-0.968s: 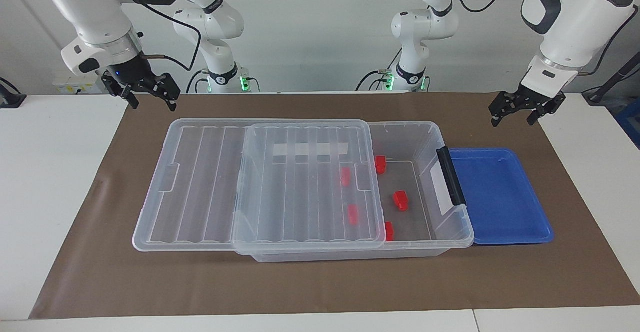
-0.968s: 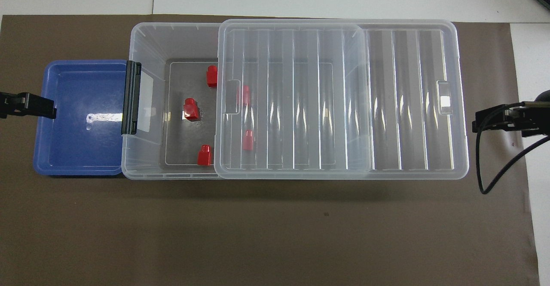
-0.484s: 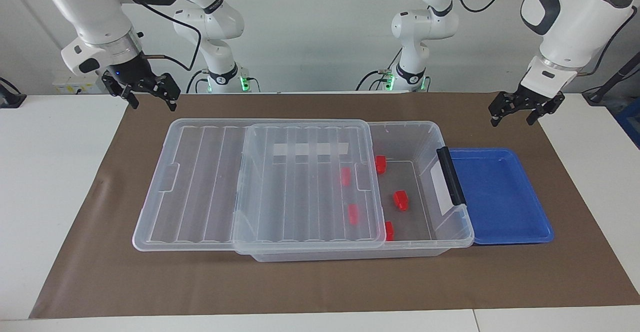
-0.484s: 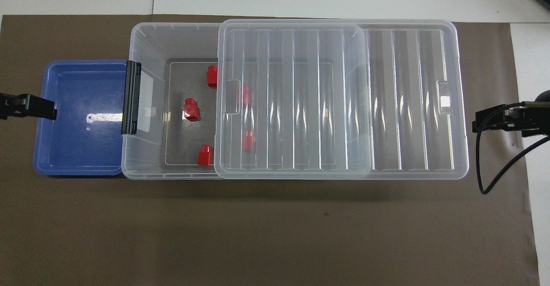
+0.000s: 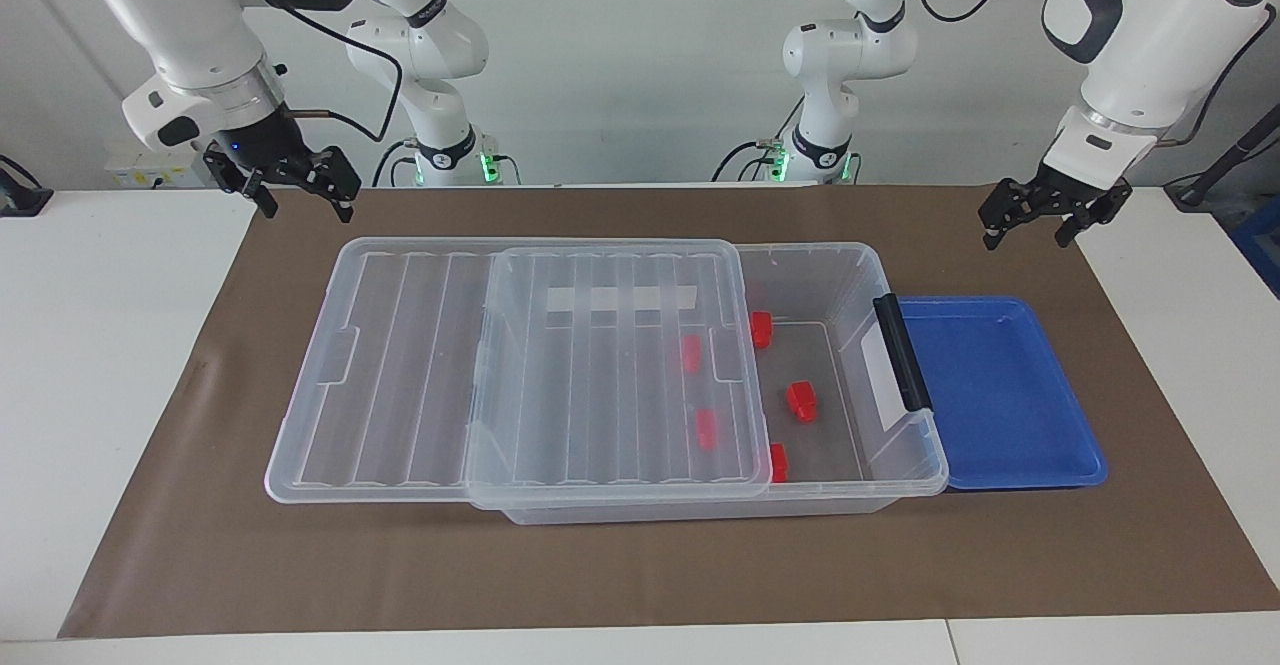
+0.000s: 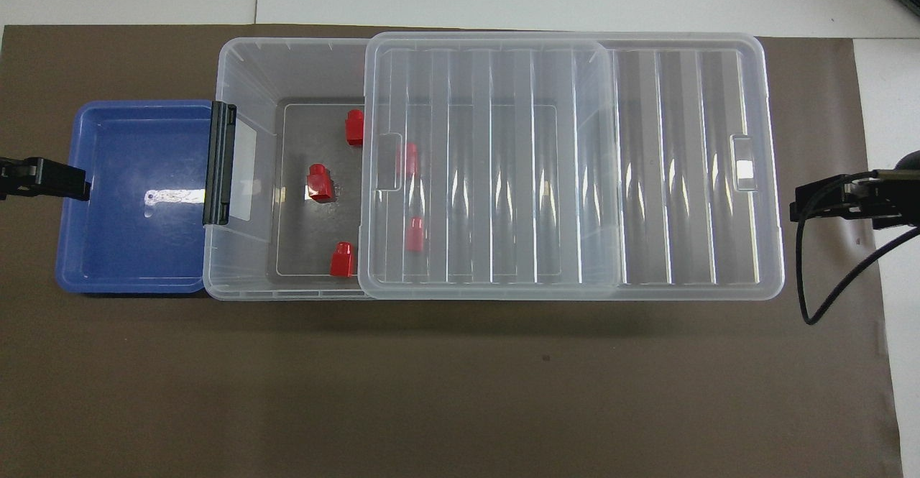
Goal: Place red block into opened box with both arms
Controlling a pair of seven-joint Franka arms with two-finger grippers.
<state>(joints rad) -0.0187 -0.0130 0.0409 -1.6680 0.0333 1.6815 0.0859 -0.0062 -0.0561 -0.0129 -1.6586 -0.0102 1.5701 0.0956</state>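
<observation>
Barely any change over the last second: left gripper (image 5: 1042, 219) lifted a touch and eased outward from the blue tray (image 5: 1000, 395), fingers spread, holding nothing, up over the brown mat (image 5: 640, 565) at the left arm's end. Right gripper (image 5: 297, 181) parked as before over the mat's corner at the right arm's end, fingers likewise spread and empty.

Opened box (image 5: 905, 445) unmoved, ribbed lid (image 5: 420, 375) slid toward the right arm's end, overhanging the rim. Five red blocks inside already: one red block (image 5: 801, 400) in the uncovered part, two more just at the lid's edge, two seen through the lid. Tray bare, touching the box's clipped end.

Probably finished, or nearly so; nothing red outside the box to fetch, both arms apparently retiring.
</observation>
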